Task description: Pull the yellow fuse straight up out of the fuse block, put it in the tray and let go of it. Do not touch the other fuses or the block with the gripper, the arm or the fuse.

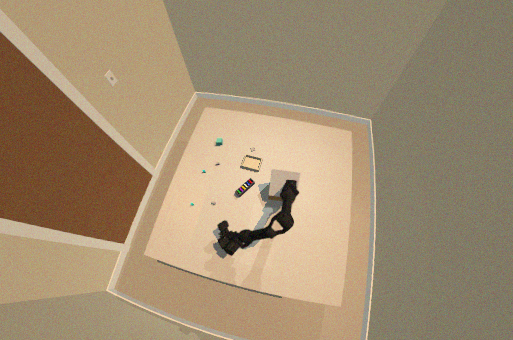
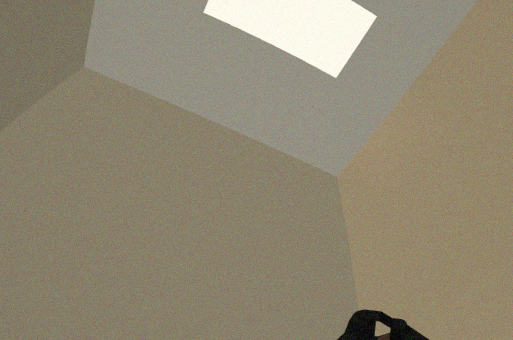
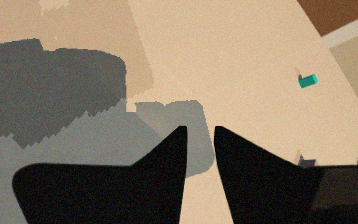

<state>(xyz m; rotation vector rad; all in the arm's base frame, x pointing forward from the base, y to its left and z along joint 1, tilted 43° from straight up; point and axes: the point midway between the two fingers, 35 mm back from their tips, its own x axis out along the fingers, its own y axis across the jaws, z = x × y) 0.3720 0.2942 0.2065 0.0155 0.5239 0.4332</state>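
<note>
The fuse block [image 1: 237, 194] is a small dark bar left of the arm's base in the top view. The yellow fuse [image 1: 243, 188] sits in it, in a row with several fuses of other colours. The tray [image 1: 250, 169] is a small square with a dark rim, just beyond the block. My gripper [image 1: 223, 239] [image 3: 200, 133] is slightly open, with bare floor showing between its fingertips in the wrist view. It is well away from the block, on the side opposite the tray. The block, fuse and tray are not in the wrist view.
A green cube [image 1: 219, 142] lies beyond the tray to the left. Small teal pieces [image 1: 204, 171] [image 1: 192, 204] and small grey pieces [image 1: 217, 164] [image 1: 213, 203] lie left of the block. Another small piece [image 1: 252, 149] lies behind the tray. The arm [image 1: 284, 220] stands to the right.
</note>
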